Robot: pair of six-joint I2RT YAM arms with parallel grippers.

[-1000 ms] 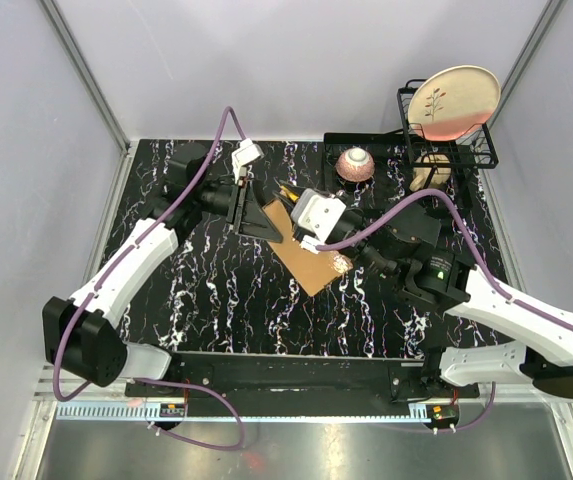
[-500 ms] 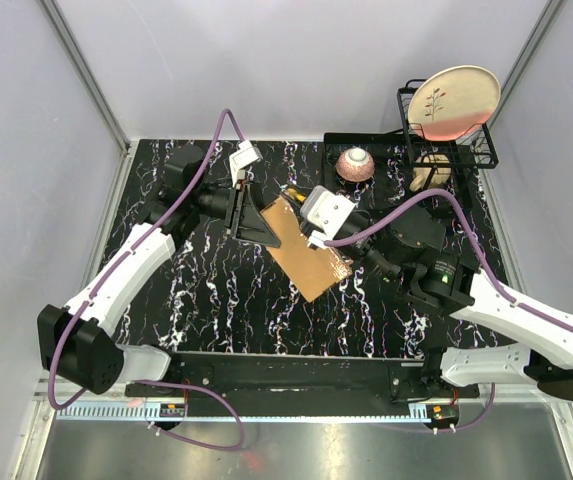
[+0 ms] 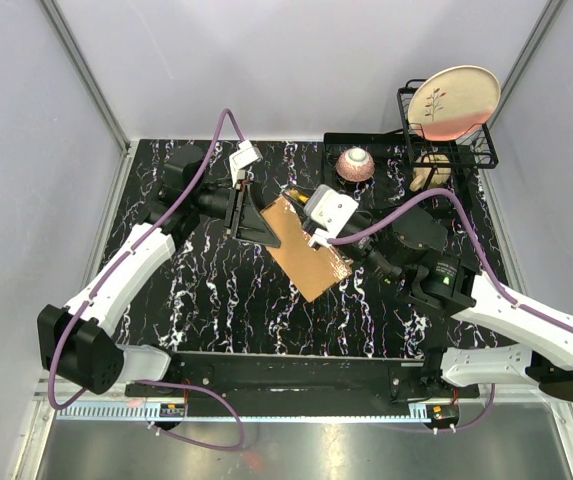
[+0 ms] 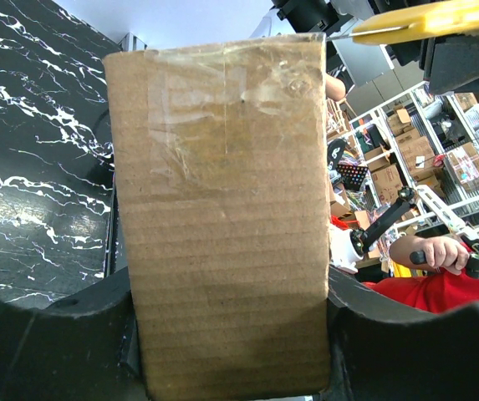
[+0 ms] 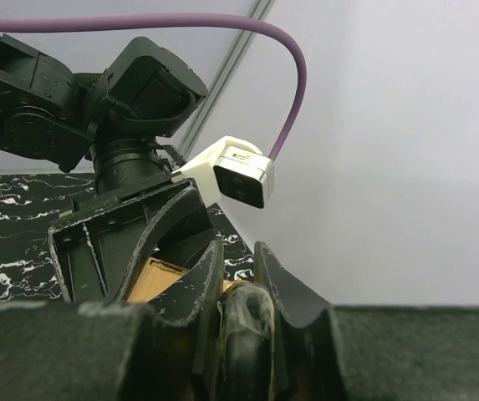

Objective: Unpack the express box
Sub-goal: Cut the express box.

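The express box (image 3: 306,250), flat brown cardboard with clear tape on top, lies tilted at the middle of the table. My left gripper (image 3: 250,216) is shut on its far-left end. In the left wrist view the box (image 4: 222,209) fills the space between my jaws. My right gripper (image 3: 302,200) is shut on the yellow utility knife (image 3: 290,190) at the box's far corner. The knife (image 4: 427,17) shows at the upper right of the left wrist view, blade tip by the taped edge. In the right wrist view the fingers (image 5: 210,276) clamp the knife (image 5: 247,330), with the box (image 5: 151,280) just beyond.
A pink bowl (image 3: 355,164) sits on a black tray behind the box. A black wire rack (image 3: 484,150) at the back right holds an upright plate (image 3: 453,100). Metal frame posts and grey walls bound the black marbled table (image 3: 216,290).
My right gripper has stayed about in place with the knife at the box's far corner. The box and the left gripper have shifted slightly.
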